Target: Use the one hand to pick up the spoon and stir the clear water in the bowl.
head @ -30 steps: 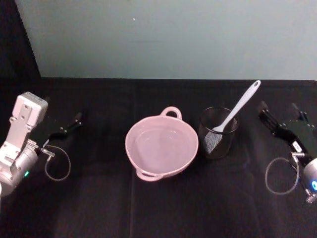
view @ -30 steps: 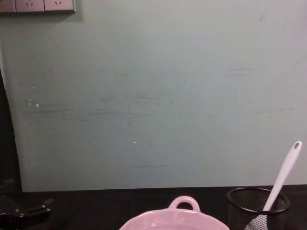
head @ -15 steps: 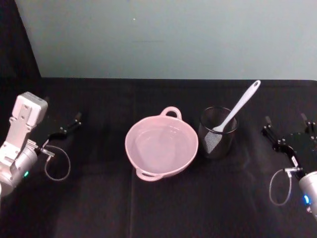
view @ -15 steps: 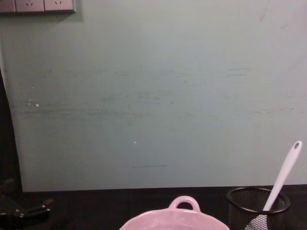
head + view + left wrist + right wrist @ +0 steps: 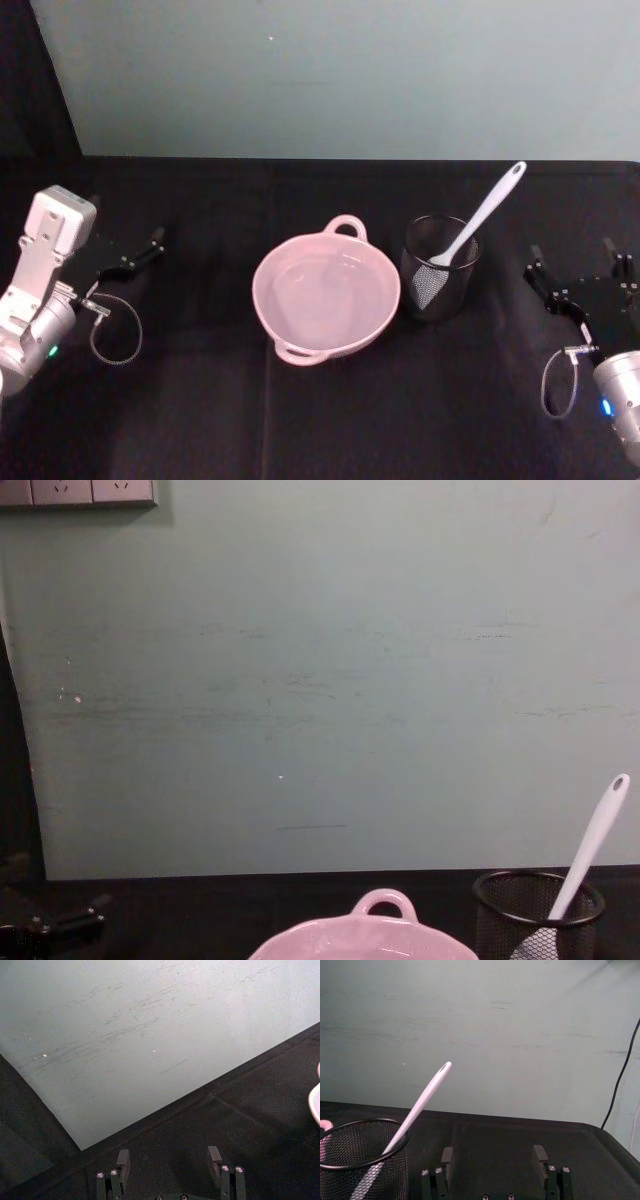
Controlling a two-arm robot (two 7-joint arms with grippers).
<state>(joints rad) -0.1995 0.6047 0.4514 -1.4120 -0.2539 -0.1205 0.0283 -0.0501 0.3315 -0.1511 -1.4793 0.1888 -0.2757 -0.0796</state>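
The white spoon [image 5: 486, 213] stands slanted in a black wire-mesh cup [image 5: 440, 270], its holed handle end up; it also shows in the chest view [image 5: 594, 843] and the right wrist view [image 5: 422, 1097]. Left of the cup sits the pale-pink bowl [image 5: 270, 316] holding clear water [image 5: 325, 292]. My right gripper [image 5: 572, 250] is open and empty, to the right of the cup and apart from it, with its fingers [image 5: 447, 1156] wide. My left gripper [image 5: 125, 243] is parked at the table's left, open [image 5: 168, 1157].
A black cloth covers the table [image 5: 200, 420], and a pale green wall [image 5: 330, 80] stands close behind its far edge. Cable loops hang at both wrists [image 5: 115, 335]. A black cable [image 5: 620, 1080] runs down the wall on the right.
My right gripper has drawn back toward the table's near edge and turned from pointing up-left to facing straight ahead. Spoon, cup and bowl have not moved. The left gripper has barely shifted.
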